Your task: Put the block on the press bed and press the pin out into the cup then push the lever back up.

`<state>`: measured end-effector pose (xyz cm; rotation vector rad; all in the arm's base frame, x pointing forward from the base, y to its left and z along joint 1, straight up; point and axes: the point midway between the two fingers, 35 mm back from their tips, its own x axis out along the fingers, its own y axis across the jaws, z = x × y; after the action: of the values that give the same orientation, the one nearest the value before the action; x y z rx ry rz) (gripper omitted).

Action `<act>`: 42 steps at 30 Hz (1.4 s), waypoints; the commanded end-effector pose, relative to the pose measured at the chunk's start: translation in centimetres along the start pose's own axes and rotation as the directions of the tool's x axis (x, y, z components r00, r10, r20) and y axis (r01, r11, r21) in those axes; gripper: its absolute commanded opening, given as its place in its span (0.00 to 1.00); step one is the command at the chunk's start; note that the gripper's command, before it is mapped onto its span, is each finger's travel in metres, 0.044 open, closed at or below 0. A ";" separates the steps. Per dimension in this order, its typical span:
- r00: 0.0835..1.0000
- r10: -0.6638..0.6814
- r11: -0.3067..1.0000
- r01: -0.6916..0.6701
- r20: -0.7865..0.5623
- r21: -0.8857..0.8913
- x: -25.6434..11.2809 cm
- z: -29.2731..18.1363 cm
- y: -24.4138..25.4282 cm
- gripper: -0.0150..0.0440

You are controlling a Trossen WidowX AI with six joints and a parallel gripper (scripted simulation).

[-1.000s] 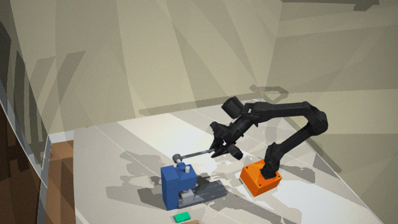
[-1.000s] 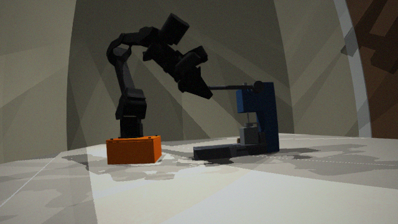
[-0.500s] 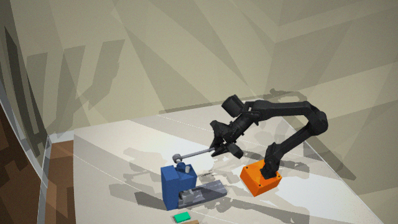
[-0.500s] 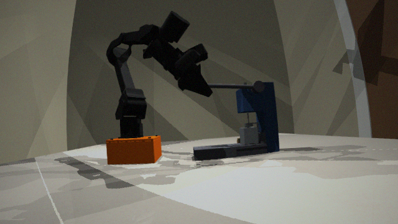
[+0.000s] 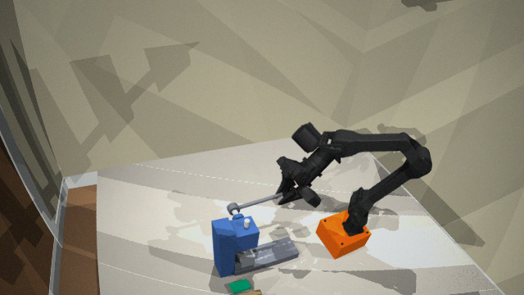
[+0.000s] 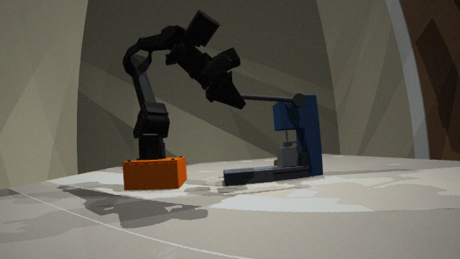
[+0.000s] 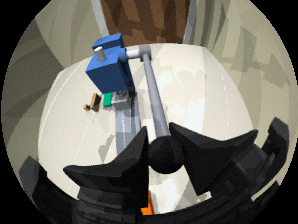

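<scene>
My gripper is shut on the black knob at the end of the grey lever. The lever runs nearly level from the blue press. The grey block sits on the press bed near the press column. The thin punch reaches down to the block's top in the exterior view. Its exact contact with the pin is too small to tell. No cup can be made out.
A green piece lies beside the press, with a tan-brown object next to it. The orange arm base stands beyond the free end of the bed.
</scene>
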<state>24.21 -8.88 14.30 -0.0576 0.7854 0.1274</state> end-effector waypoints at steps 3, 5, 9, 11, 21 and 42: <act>1.000 -0.004 1.000 0.004 0.019 -0.006 -0.6 0.9 0.0 0.25; 1.000 -0.004 1.000 0.004 0.019 -0.006 -0.6 1.0 0.0 0.25; 1.000 -0.004 1.000 0.004 0.019 -0.006 -0.8 1.1 0.0 0.25; 1.000 -0.004 1.000 0.004 0.019 -0.006 -0.8 1.2 0.0 0.25; 1.000 -0.004 1.000 0.004 0.019 -0.006 -1.1 1.6 0.0 0.25; 1.000 -0.004 1.000 0.004 0.020 -0.006 -2.0 3.2 0.0 0.25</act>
<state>24.63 -8.79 16.96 -0.0592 0.7806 0.1228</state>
